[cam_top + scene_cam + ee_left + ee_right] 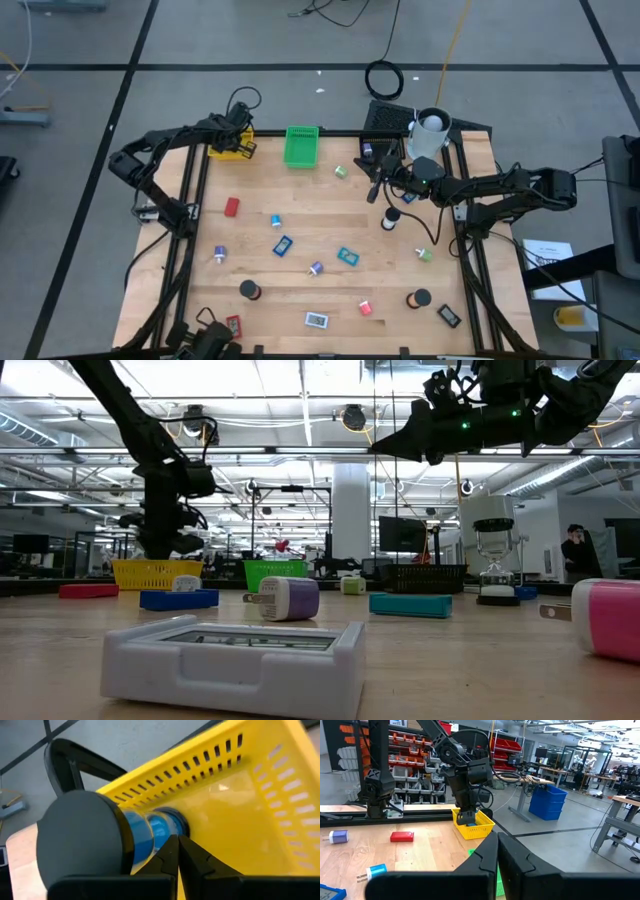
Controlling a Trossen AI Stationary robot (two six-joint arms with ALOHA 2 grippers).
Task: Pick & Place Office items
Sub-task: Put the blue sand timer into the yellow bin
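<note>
Left claw (238,140) of mine sits at the upper left of the high view, down in the yellow tray (222,152), clenched and empty beside a blue sand timer with black end caps (150,831) — the wrist view shows the fingers pinched shut next to it over the tray's slotted wall. To finish well, I judge I have nothing to lower or release, as the sand timer is already in the tray. My right claw (375,188) hangs clenched and empty over the upper right of the desk (300,215), near the white cup (430,128). Other items lie scattered — a red block (232,207), a teal piece (347,257), a sand timer with black end caps.
</note>
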